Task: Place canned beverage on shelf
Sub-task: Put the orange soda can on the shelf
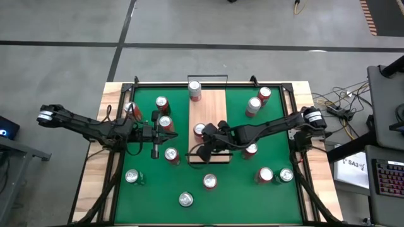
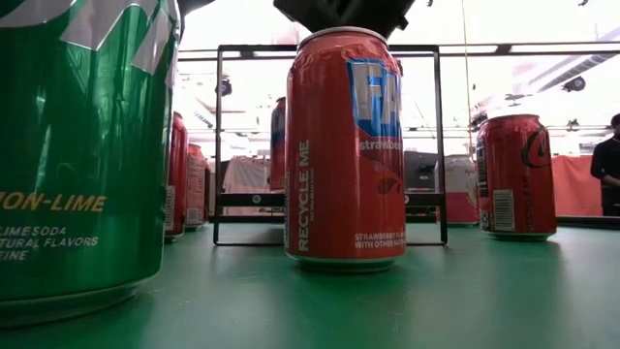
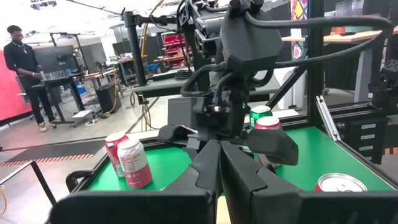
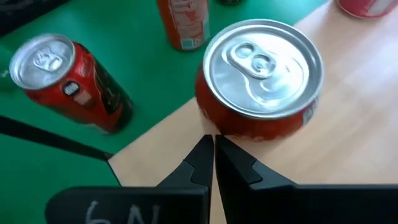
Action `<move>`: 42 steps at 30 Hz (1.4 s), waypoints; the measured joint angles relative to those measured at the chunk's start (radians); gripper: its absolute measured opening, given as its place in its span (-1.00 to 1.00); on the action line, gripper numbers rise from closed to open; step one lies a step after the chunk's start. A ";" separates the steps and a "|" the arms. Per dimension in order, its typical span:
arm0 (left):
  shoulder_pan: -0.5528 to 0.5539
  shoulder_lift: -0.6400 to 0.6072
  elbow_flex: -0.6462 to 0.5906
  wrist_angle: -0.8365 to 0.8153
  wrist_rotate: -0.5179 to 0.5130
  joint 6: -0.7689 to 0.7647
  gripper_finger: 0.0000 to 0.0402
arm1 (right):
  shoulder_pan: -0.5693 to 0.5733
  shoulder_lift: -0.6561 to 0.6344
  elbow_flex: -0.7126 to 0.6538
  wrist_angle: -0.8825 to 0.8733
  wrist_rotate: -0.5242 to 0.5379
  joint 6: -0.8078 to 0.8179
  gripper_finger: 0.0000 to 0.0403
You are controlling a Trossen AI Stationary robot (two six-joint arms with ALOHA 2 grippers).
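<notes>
Pale wood shelf [image 1: 207, 107] is seen running down the middle of the green mat [image 1: 271, 145], with two red cans already on it: one at the far end [image 1: 194, 90], one near the middle [image 1: 200, 130]. Right gripper [image 1: 203, 151] is positioned over the near part of the shelf, fingers pressed together with nothing between them; in the right wrist view the middle can [image 4: 261, 78] stands upright on the wood just past the fingertips, apparently not touched. Left gripper [image 1: 155, 149] is held over the mat left of the shelf, fingers likewise closed and empty, with loose cans close by [image 1: 166, 123].

Judged: a can is placed, the next pick is pending. Other cans are scattered on the mat, e.g. [image 1: 209, 181]. For a clean next step, the closed fingers should be lifted clear before any sideways travel so the shelved can is not knocked. Jaws should be opened only above the next can, then lowered around its body, and the can set upright on bare wood apart from its neighbours.
</notes>
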 joint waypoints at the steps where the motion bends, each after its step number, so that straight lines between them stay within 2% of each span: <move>1: 0.000 0.000 0.000 0.000 0.000 0.000 -1.00 | -0.001 0.004 0.000 0.010 -0.002 -0.005 -0.96; 15: 0.000 0.000 0.000 0.000 0.000 -0.005 -1.00 | -0.011 0.020 0.000 0.040 0.004 -0.014 -0.96; 21: 0.000 0.000 0.000 0.000 0.000 -0.005 -1.00 | -0.013 -0.008 0.000 -0.010 -0.057 -0.004 -0.96; 28: 0.000 0.000 0.000 -0.001 0.000 -0.005 -1.00 | -0.024 -0.016 0.000 -0.113 -0.062 0.071 -0.96; 38: 0.000 0.000 0.000 -0.001 0.000 -0.005 -1.00 | -0.049 -0.017 0.000 -0.121 0.024 0.074 -0.96; 42: 0.000 0.000 0.000 -0.001 0.000 -0.005 -1.00 | -0.049 -0.015 0.000 -0.102 0.027 0.061 -0.96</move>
